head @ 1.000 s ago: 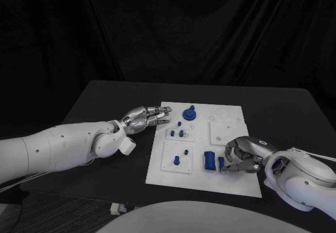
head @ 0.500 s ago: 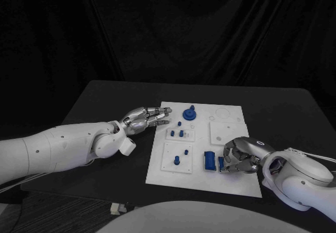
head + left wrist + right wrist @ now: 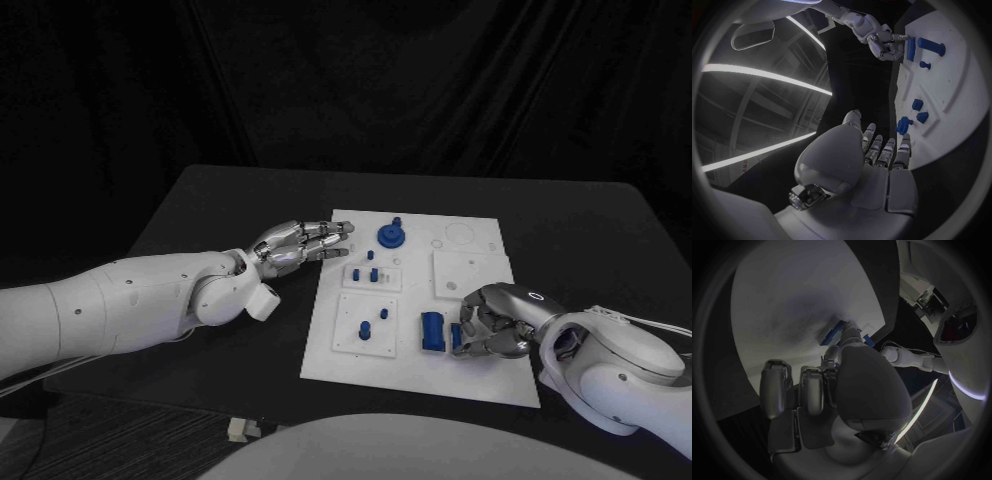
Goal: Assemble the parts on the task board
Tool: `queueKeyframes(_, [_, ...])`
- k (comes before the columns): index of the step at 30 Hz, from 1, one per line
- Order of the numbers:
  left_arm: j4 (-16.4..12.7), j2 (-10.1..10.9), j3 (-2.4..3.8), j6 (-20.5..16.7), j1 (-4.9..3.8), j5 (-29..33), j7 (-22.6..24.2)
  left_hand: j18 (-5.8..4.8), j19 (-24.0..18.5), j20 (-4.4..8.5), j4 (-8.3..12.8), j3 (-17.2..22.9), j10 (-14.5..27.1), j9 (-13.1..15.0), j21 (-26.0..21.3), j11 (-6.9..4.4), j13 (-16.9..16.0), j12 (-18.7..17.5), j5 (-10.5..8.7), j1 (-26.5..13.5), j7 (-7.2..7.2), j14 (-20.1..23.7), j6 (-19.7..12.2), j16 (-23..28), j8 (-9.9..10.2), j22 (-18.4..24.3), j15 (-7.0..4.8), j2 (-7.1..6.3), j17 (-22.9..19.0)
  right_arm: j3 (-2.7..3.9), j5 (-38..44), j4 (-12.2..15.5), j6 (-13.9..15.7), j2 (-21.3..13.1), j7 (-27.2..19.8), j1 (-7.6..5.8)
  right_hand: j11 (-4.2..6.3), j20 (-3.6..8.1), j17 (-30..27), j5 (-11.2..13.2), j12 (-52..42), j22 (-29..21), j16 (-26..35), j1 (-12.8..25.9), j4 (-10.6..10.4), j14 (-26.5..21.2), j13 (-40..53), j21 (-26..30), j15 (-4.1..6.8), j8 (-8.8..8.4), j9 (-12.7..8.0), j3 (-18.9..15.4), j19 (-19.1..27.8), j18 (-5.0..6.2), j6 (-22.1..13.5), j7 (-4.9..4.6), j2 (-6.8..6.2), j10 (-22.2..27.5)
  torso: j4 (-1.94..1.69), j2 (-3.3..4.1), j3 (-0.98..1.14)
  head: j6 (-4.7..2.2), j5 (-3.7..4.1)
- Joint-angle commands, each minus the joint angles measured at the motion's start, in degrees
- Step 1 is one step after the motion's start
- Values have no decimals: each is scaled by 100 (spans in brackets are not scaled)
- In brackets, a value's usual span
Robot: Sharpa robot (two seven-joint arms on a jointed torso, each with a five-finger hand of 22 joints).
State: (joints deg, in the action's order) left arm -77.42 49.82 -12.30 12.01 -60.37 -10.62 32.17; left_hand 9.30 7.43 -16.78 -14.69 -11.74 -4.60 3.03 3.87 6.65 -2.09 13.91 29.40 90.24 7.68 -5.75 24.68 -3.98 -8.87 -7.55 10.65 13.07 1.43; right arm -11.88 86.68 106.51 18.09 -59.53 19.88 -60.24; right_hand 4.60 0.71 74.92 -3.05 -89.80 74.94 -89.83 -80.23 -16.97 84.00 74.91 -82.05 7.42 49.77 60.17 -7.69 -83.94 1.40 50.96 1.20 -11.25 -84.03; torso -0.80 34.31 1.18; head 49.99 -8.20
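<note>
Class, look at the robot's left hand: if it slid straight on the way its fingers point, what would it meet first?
Probably the round blue part standing near the far edge of the task board. The left hand hovers open at the board's edge; its height above the board is unclear.

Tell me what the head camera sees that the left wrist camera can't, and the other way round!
The head view alone takes in the whole task board on the black table, with the round blue part at its far end. The left wrist view alone shows the left robot hand from behind, fingers spread. Both show the right robot hand against a blue block on the board.
</note>
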Motion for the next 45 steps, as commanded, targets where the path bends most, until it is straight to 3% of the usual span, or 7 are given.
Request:
queueKeyframes(1, [-24,17,6,54,10,41,152,-75,43,-3,2,30,11,7,35,5,1,6,14,26,15,8,28,11,-30,9,48,7,2,3,-40,51,244,-59,-82,15,63,53,1508,18,-20,1221,-17,98,-2,600,1509,25,47,25,-2,-240,-171,76,-25,26,8,-597,1,0,0,1,-7])
queueKeyframes(19, [-557,406,11,-795,-18,41,1030,40,-53,85,-164,-28,-268,46,-9,44,-36,329,12,-70,39,50,590,38,-255,104,-279,-77,-5,6,-3400,120,3435,-598,-2698,-979,59,76,-733,-125,1122,600,1330,2483,62,-49,693,1667,-26,-1031,-1078,-240,621,442,348,-9,653,-201,7,-21,-10,1,75])
queueKeyframes(23, [-630,398,12,-981,-26,41,1204,124,-172,327,-211,-135,-367,47,-64,-10,-43,416,-135,-328,-2,121,780,74,-299,185,-418,-44,-16,5,-5133,-127,3407,-544,-3989,-1061,-555,-481,-4598,-158,6423,-1749,5705,2443,16,-1252,-3113,5784,-586,-2556,-2773,-431,1960,845,430,-559,1013,1434,7,-38,-3,1,65])
queueKeyframes(26, [-644,372,11,-1105,-29,-25,1315,86,-328,555,-206,-285,-367,35,-145,-90,-38,392,-423,-653,-73,265,758,159,-243,303,-548,6,-45,4,-6138,-307,2944,-484,-4727,-1027,-1351,-1102,-5675,-151,8030,-2914,7565,2629,3,-2981,-4451,7266,-1471,-3364,-3529,-316,3152,591,-354,-1198,192,3105,9,-39,5,1,68])
queueKeyframes(28, [-650,360,11,-1221,-30,-152,1394,30,-588,822,-124,-504,-98,-18,-293,-318,4,26,-1034,-1107,-291,556,208,378,50,539,-778,42,-132,4,-6581,-400,2541,-459,-5048,-962,-1661,-1308,-6029,-264,8507,-3328,8189,2483,-4,-3942,-4836,7857,-1766,-3736,-3802,-691,3962,401,-909,-904,-230,3868,12,-42,6,1,53])
queueKeyframes(33, [-674,350,11,-1557,-30,-429,1595,17,-731,1348,-199,-821,309,-94,-377,-1157,80,-643,-2283,-1760,-995,575,-609,398,527,728,-1272,-84,-143,3,-7080,-546,1821,-393,-5455,-816,-597,-1389,-7171,-392,8693,-7035,8831,2485,-35,-7721,-5916,8154,-1100,-4499,-4615,-869,8281,219,-2566,494,-495,6806,12,-34,10,1,56])
queueKeyframes(45, [-661,299,48,-1586,-13,-292,608,-402,-743,1678,484,-2,460,-303,-387,-1072,209,-1391,-2480,-4632,-768,575,-1403,398,887,755,-1065,-605,-143,89,-6945,-700,2013,-204,-5147,-682,-460,-793,-7492,-125,8980,-6859,8983,4646,639,-7686,-6501,8205,-742,-4977,-5144,-211,7940,-140,-3468,-120,155,7303,7,-41,0,-73,120])
